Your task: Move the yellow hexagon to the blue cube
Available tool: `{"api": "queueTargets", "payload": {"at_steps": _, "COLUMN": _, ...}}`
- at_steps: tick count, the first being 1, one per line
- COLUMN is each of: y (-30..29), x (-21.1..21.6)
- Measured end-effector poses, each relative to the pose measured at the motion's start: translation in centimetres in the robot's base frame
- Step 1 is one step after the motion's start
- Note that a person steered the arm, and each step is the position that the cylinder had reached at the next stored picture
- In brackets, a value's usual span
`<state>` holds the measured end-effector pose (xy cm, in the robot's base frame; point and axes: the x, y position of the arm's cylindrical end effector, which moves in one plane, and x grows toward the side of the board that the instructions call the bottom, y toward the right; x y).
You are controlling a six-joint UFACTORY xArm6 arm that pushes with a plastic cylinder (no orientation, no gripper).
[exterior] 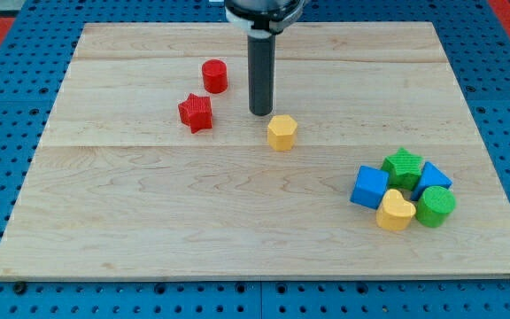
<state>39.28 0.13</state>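
My tip (260, 113) stands just up-left of the yellow hexagon (282, 132), no pincer visible, blue cube (369, 187) well apart.

Bright, even overhead light; sharp focus throughout; soft short shadows under blocks; no glare on desk (149, 221).

dark rod upright, descending from the view's top, my tip (261, 112) on the board
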Motion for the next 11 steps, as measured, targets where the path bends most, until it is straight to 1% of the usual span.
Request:
{"api": "queueTargets", "payload": {"at_steps": 1, "y": -0.1, "x": 2.5}}
{"api": "queueTargets", "payload": {"at_steps": 2, "y": 0.4, "x": 3.1}}
{"api": "queueTargets", "payload": {"at_steps": 4, "y": 2.7, "x": 2.6}}
{"api": "queueTargets", "payload": {"at_steps": 5, "y": 2.8, "x": 1.1}}
{"api": "queueTargets", "payload": {"at_steps": 6, "y": 2.9, "x": 0.5}}
{"api": "queueTargets", "payload": {"at_steps": 7, "y": 3.4, "x": 1.4}}
{"api": "queueTargets", "payload": {"at_steps": 8, "y": 3.6, "x": 3.4}}
{"api": "queueTargets", "payload": {"at_steps": 9, "y": 4.5, "x": 3.9}}
{"api": "queueTargets", "payload": {"at_steps": 10, "y": 7.1, "x": 3.7}}
{"api": "queueTargets", "payload": {"at_steps": 11, "y": 9.2, "x": 4.6}}
